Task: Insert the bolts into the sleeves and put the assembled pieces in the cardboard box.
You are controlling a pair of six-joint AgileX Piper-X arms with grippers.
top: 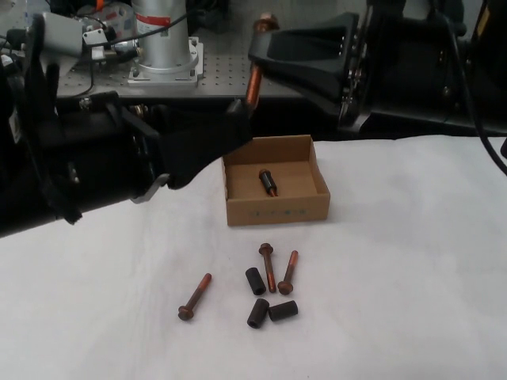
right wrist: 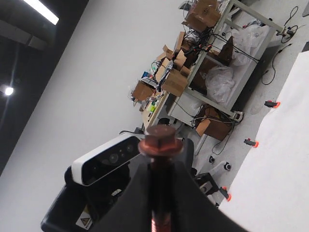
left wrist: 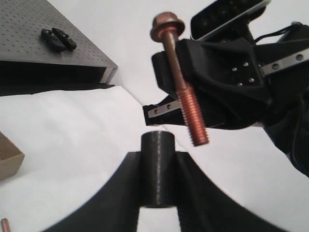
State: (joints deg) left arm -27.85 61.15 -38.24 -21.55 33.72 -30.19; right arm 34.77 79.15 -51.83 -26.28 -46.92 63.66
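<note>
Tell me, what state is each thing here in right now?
Left gripper, shut on sleeve.
Right gripper, shut on bolt.
Bolt, not yet in sleeve.
Box, open, one assembled piece inside.
Spare bolts, three, lying bare.
Spare sleeves, three, empty.

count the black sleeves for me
5 sleeves: three loose on the cloth, one in the left hand, one in the cardboard box. More may be hidden.

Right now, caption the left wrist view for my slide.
Left gripper grips a black sleeve; right gripper holds a bolt, tip near the sleeve's mouth, not yet inserted.
</note>
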